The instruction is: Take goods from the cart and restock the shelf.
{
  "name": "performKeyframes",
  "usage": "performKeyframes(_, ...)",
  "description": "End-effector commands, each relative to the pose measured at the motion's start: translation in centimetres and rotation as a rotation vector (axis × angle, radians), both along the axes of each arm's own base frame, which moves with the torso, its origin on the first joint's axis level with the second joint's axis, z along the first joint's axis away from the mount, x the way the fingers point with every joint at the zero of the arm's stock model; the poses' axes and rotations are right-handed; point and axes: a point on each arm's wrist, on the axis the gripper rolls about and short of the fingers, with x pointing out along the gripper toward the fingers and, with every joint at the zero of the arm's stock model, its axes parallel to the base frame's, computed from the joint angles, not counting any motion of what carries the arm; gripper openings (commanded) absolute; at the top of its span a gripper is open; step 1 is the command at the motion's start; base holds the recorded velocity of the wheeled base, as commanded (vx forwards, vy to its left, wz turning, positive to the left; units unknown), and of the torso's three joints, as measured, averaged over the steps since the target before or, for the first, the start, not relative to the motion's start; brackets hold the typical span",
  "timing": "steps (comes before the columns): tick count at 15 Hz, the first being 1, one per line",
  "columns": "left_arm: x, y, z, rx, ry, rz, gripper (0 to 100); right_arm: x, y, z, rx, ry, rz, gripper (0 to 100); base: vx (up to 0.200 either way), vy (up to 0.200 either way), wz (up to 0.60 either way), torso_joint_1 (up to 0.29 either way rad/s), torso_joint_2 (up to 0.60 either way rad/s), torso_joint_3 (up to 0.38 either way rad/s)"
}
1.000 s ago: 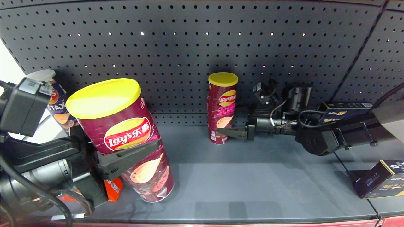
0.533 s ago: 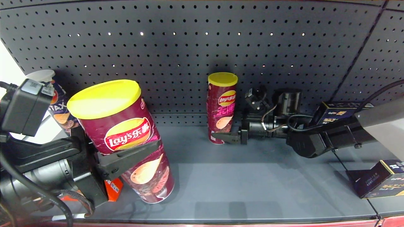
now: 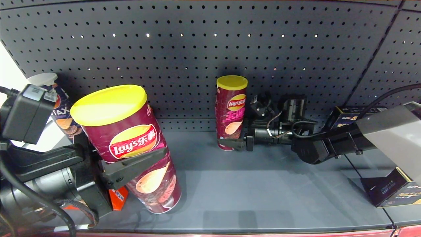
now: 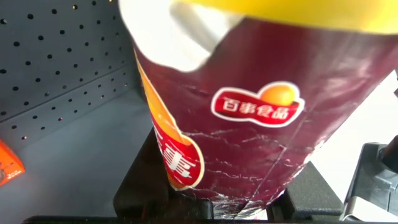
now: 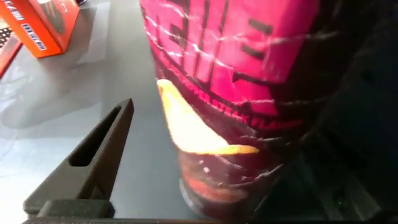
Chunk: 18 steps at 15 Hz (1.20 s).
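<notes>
The left gripper [image 3: 131, 149], clamped on the tilted can [image 3: 125, 131], should stand it upright before releasing; the right gripper [image 3: 230, 142], jaws apart, straddles the rear can [image 3: 231, 108].

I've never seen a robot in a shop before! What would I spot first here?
First, the big dark-red chips can with a yellow lid, tilted and clamped in the left gripper at the front left of the shelf. Then a second matching can standing upright at the back by the pegboard, with the right gripper open around its base.
</notes>
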Motion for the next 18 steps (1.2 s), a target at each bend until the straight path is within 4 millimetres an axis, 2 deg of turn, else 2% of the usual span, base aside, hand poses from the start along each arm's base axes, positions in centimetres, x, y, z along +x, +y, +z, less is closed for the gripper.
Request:
performKeyframes(1,0.0,0.0,0.0,-0.001,0.000,0.002,0,0.4,0.3,-0.5,-0.001,0.003,0.004,0,0.000,0.000,0.00,0.000,0.00,0.000)
performKeyframes(5,0.0,0.4,0.1,-0.003,-0.004,0.017,0,-0.2,1.0,-0.4,-0.004,0.004,0.014,0,0.000,0.000,0.00,0.000,0.00,0.000)
performKeyframes(7,0.0,0.5,0.1,-0.003,-0.006,0.022,0,-0.9,0.6,1.1,0.009,-0.022,0.006,0,0.000,0.000,0.00,0.000,0.00,0.000)
performKeyframes(10,-0.3,0.6,0.3,-0.009,-0.018,0.020,0,-3.5,0.0,3.1,0.011,-0.044,-0.084,0,0.000,0.000,0.00,0.000,0.00,0.000)
performKeyframes(12,-0.3,0.6,0.5,-0.012,-0.022,0.020,0,-6.7,-0.3,3.4,0.015,-0.049,-0.063,0,0.000,0.000,0.00,0.000,0.00,0.000)
performKeyframes(13,-0.3,0.6,0.5,-0.011,-0.025,0.020,0,-7.9,-0.4,3.2,0.015,-0.048,-0.065,0,0.000,0.000,0.00,0.000,0.00,0.000)
performKeyframes(14,-0.5,0.7,0.7,-0.017,-0.033,0.020,0,-10.1,-0.8,2.8,0.017,-0.043,-0.089,0,0.000,0.000,0.00,0.000,0.00,0.000)
performKeyframes(18,-0.5,0.7,0.7,-0.016,-0.032,0.019,0,-13.6,-1.5,1.5,0.063,-0.034,-0.152,0,0.000,0.000,0.00,0.000,0.00,0.000)
